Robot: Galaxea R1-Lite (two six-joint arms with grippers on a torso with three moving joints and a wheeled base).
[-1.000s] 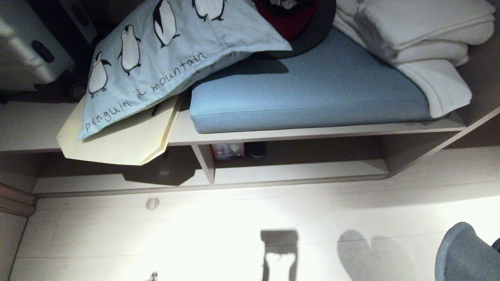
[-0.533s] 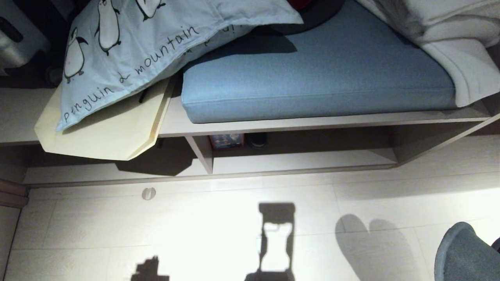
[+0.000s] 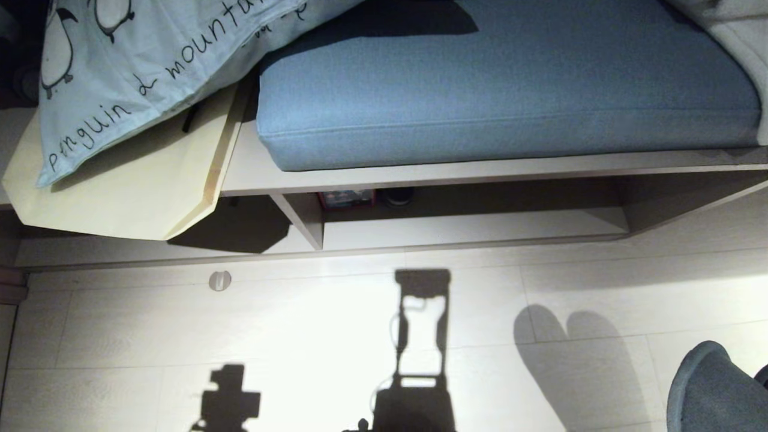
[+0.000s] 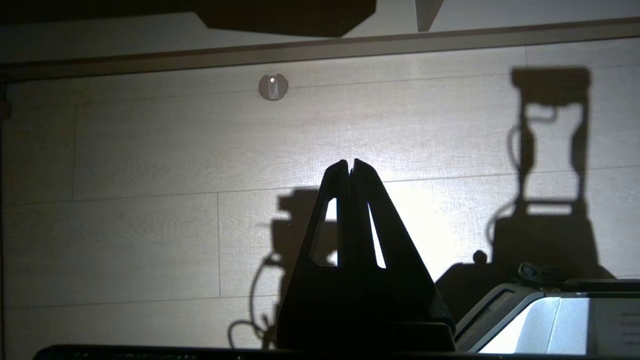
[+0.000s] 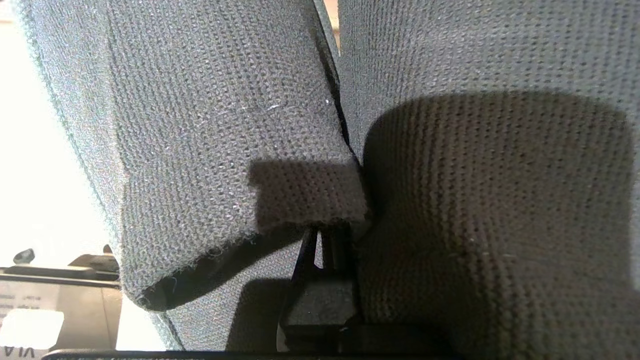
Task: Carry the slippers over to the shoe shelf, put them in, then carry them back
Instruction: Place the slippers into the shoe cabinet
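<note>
A pale tiled floor [image 3: 300,336] fills the lower head view, bright under a lamp and crossed by the robot's own shadows; open floor lies between the robot and the bench. Above it, a blue cushion [image 3: 504,90] runs off the frame's top and right edges, and a penguin-print pillowcase [image 3: 138,66] is cut off at top left, draped over a cream board [image 3: 120,192] that overhangs the bench edge. Beneath the cushion sits the shoe shelf [image 3: 468,231], its thin divider [image 3: 303,219] upright; at its dark back a small red-edged box [image 3: 347,198] and a dark round object are hard to make out. The slippers [image 3: 711,390] show only as a grey rounded toe at the lower right corner, well short of the shelf; in the right wrist view they fill the frame, pressed side by side, with the right gripper [image 5: 325,240] clenched on them, mostly hidden behind fabric. The left gripper [image 4: 350,167] hangs over bare floor, fingertips pinched together, empty. Since a second ago the whole view has tipped downward: the white towels have partly and the red cap has wholly left the frame, and more floor shows.
</note>
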